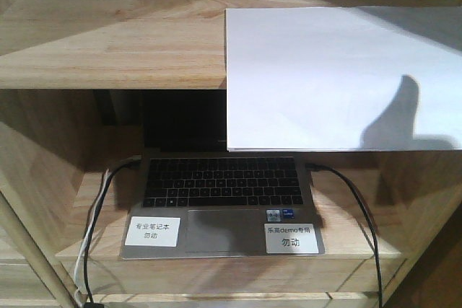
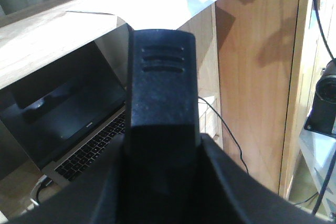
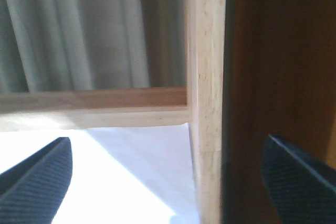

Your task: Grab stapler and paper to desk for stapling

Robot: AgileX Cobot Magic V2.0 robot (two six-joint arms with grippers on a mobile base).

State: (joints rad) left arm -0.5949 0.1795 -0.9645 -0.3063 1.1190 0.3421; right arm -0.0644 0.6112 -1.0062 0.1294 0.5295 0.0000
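Our right gripper [image 3: 168, 184] is spread wide, with the shelf post [image 3: 207, 103] between its fingers and the paper [image 3: 131, 171] lying just ahead. Our left gripper [image 2: 160, 153] is clamped on the stapler [image 2: 160, 87], with the laptop [image 2: 79, 129] out beyond it, lower down.

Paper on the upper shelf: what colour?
Plain white, unmarked; the paper shows best in the exterior front-facing view.

- Laptop [image 1: 220, 192] open on the lower shelf [image 1: 346, 232], screen dark.
- Two white labels with Chinese writing on its palm rest: one left [image 1: 152, 231], one right [image 1: 291, 238].
- Black cable [image 1: 369, 223] runs off its right side, and more cables [image 1: 88, 243] hang on the left.
- Pale curtain [image 3: 79, 30] behind the woodwork.
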